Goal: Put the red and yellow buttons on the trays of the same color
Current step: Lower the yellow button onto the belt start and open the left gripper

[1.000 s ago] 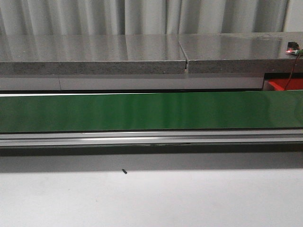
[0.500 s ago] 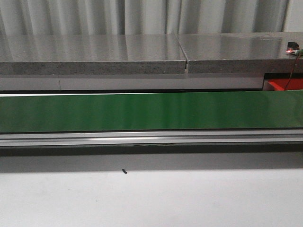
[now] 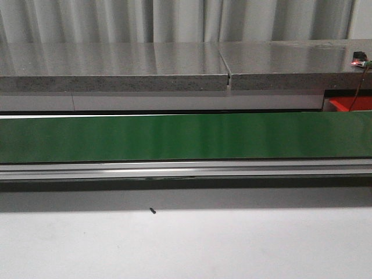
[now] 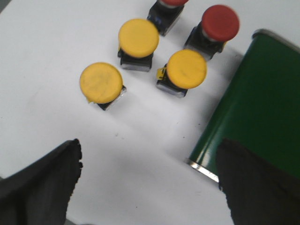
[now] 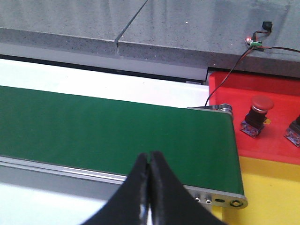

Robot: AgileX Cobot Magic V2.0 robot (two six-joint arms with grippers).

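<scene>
In the left wrist view three yellow buttons [image 4: 101, 83] [image 4: 138, 38] [image 4: 186, 69] and two red buttons [image 4: 220, 22] [image 4: 168, 3] stand on the white table beside the end of the green conveyor belt [image 4: 262, 103]. My left gripper [image 4: 147, 173] is open and empty above bare table, short of the nearest yellow button. In the right wrist view my right gripper [image 5: 149, 161] is shut and empty over the belt [image 5: 112, 131]. A red button [image 5: 255, 115] stands on the red tray [image 5: 276, 93]; the yellow tray [image 5: 276, 187] lies nearer.
The front view shows the long green belt [image 3: 186, 136] with its metal rail, a grey stone counter [image 3: 116, 67] behind it, and a corner of the red tray [image 3: 349, 104] at right. A second button base [image 5: 293, 131] shows at the red tray's edge. A wire [image 5: 234, 70] runs along the counter.
</scene>
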